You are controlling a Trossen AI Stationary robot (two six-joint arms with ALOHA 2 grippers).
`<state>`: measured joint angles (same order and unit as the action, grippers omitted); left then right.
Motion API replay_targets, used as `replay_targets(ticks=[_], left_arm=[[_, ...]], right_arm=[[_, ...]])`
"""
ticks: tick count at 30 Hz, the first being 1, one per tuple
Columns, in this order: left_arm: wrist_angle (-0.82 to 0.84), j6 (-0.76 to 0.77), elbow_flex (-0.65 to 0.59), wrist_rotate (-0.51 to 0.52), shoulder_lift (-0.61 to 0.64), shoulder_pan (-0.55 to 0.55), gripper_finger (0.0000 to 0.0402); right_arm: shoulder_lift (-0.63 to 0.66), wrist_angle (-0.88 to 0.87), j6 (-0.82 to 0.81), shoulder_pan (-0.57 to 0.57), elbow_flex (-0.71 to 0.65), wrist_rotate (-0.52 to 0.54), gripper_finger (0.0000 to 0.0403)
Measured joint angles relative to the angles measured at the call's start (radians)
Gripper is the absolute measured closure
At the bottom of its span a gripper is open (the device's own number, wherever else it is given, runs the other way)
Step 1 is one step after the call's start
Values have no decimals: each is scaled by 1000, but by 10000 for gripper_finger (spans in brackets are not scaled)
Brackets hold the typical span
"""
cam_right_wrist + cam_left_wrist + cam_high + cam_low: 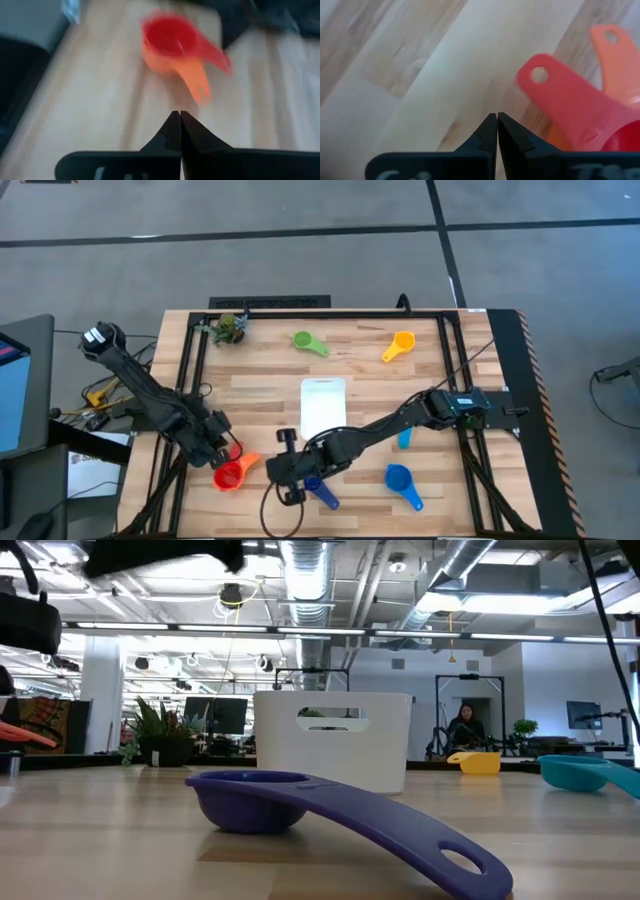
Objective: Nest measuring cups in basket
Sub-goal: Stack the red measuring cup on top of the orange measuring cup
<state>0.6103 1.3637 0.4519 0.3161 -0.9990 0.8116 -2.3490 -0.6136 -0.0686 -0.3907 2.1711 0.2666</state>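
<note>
Wooden planks top the table (270, 390), where the white basket (323, 406) sits at frame centre; whether it holds anything cannot be told. At lower left, the red cup (228, 476) nests inside the orange cup (244, 464), beside the clenched left gripper (222, 448). The right gripper (285, 470), also clenched and holding nothing, hovers near the dark blue cup (318, 489).

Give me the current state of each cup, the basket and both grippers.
basket: upright at table centre, no cups seen inside
red cup: nested in orange cup
dark blue cup: loose, upright, by right gripper
blue cup: loose
teal cup: loose, partly under right arm
green cup: loose
yellow-orange cup: loose
left gripper: shut, empty
right gripper: shut, empty
</note>
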Motion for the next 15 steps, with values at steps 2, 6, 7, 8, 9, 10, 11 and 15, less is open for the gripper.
replay_targets(ticks=[2,6,7,8,9,10,11,15], left_arm=[[-28,-15,0,12,-12,-6,401],[-89,-75,0,46,-17,-36,401],[-107,-94,0,51,-17,-45,401],[-131,-115,0,52,-18,-57,401],[-155,-138,0,52,-17,-68,401],[-174,-160,0,48,-17,-78,401],[-194,-180,0,40,-17,-86,401],[-270,-255,1,-7,-17,-110,401]], right_arm=[[4,-32,-12,-8,0,43,398],[24,-154,-59,-37,0,194,395],[26,-169,-71,-39,1,217,393],[26,-188,-83,-43,1,230,391],[25,-203,-89,-42,1,233,391],[24,-210,-97,-42,1,232,392],[24,-217,-104,-41,0,232,393],[24,-222,-115,-42,0,232,398]])
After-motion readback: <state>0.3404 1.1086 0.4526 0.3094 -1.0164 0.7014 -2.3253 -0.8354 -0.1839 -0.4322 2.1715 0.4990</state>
